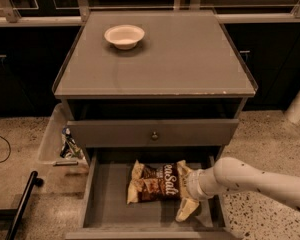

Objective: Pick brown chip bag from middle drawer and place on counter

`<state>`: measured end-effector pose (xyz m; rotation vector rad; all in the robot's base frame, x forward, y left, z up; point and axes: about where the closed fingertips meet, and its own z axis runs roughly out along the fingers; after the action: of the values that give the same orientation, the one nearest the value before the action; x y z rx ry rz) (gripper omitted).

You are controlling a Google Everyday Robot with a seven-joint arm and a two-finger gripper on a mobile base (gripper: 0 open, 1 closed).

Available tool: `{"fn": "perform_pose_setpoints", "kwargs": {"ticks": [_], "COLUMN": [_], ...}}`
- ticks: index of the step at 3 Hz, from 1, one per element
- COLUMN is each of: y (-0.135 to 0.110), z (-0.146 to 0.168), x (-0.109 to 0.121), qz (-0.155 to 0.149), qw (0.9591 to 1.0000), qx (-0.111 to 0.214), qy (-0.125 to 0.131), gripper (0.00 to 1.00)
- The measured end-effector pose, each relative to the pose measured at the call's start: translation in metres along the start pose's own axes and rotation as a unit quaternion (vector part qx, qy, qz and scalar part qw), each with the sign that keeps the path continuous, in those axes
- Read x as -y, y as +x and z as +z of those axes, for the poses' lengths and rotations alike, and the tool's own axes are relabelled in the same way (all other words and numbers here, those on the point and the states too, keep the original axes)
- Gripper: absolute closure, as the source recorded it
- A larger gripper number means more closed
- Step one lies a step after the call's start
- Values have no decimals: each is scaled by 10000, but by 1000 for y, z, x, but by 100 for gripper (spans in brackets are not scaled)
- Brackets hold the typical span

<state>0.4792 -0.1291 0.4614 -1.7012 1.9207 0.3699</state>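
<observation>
bag (155,184) not yet out of the drawer (110,199)
your tool (186,191) is down in the drawer at the bag's right end, below the bench's (190,54) front-right corner; the bag lies flat on the drawer floor. lifting it and placing it on the bench are left. the tool is open, not gripping.

We see our gripper (186,190) in the middle drawer (107,199), fingers (187,210) spread at the brown chip bag (152,184), bowl (124,35) on the counter (190,54).

Kitchenette cabinets (25,74); pincer (184,189) in middle drawer (107,199).
</observation>
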Motion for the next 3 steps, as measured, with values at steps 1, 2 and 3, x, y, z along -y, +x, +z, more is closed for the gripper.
{"fn": "perform_pose_setpoints", "kwargs": {"ticks": [1,2,3], "y": [0,4,11], "z": [27,49,60], "x": [16,32,45], "qz": [-182,-257,-280], "qw": [9993,9982,9978], "qx": [317,487,509], "qy": [118,229,315], "gripper": [0,0,0]}}
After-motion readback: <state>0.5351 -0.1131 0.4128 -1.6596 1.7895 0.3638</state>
